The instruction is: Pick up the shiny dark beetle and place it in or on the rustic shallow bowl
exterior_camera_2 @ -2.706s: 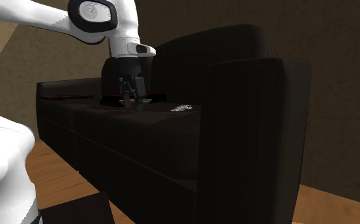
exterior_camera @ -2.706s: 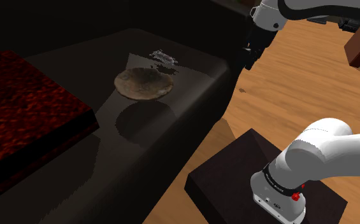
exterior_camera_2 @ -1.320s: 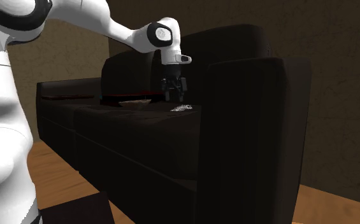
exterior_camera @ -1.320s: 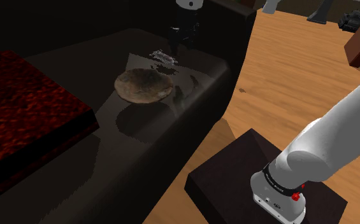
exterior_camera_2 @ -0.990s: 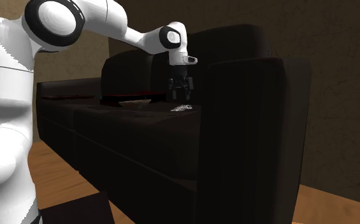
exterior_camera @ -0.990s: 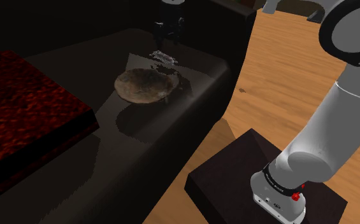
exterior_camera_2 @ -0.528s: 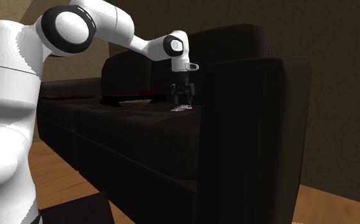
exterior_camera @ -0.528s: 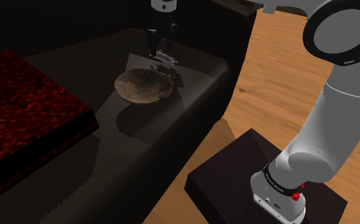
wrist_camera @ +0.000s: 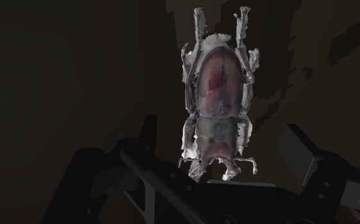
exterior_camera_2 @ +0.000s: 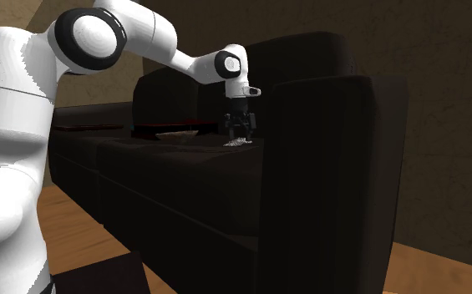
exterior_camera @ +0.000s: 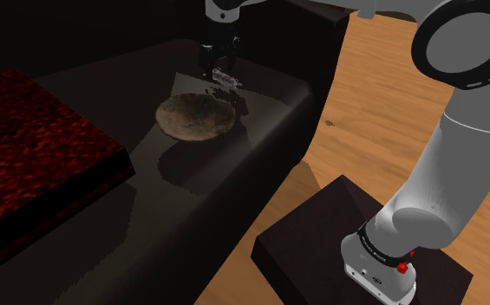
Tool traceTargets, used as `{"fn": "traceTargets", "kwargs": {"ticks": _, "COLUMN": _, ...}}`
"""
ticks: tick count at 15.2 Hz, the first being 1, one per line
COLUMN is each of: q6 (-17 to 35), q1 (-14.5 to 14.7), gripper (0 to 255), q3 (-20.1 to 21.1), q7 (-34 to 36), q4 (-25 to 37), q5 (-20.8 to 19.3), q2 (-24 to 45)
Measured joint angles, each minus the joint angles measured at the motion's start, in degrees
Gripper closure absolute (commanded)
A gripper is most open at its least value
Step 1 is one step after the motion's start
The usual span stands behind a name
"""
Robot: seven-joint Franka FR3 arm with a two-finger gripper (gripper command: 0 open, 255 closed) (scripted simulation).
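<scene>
Step in hand: approach for the grasp; the end effector [exterior_camera: 217, 69] hangs open and empty just above the beetle [wrist_camera: 218, 95], which lies on the sofa seat [exterior_camera: 121, 87] beside the shallow bowl [exterior_camera: 195, 117]. Next move, by judgement: lower until the fingers straddle the body; then close.

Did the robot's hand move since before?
Yes. In the shoulder view the gripper went left, from over by the wooden floor to just above the beetle beside the bowl.

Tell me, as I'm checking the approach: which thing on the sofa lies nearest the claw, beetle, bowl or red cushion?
The beetle: it lies right beneath the open claw. The brown bowl sits beside it; the red cushion lies farthest off.
</scene>
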Motion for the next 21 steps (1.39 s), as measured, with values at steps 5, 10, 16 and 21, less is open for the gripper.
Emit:
{"fn": "traceTargets", "kwargs": {"ticks": 5, "q6": 0.0, "q1": 0.0, "gripper": 255, "q3": 0.0, "q7": 0.0, "q4": 0.0, "q5": 0.0, "q2": 0.0}}
{"fn": "traceTargets", "kwargs": {"ticks": 10, "q6": 0.0, "q1": 0.0, "gripper": 255, "q3": 0.0, "q7": 0.0, "q4": 0.0, "q5": 0.0, "q2": 0.0}}
{"fn": "traceTargets", "kwargs": {"ticks": 16, "q6": -3.3, "q1": 0.1, "gripper": 255, "q3": 0.0, "q7": 0.0, "q4": 3.8, "q5": -0.1, "q2": 0.5}}
{"fn": "traceTargets", "kwargs": {"ticks": 21, "q6": -7.7, "q1": 0.4, "gripper": 255, "q3": 0.1, "q7": 0.0, "q4": 9.1, "q5": -0.2, "q2": 1.4}}
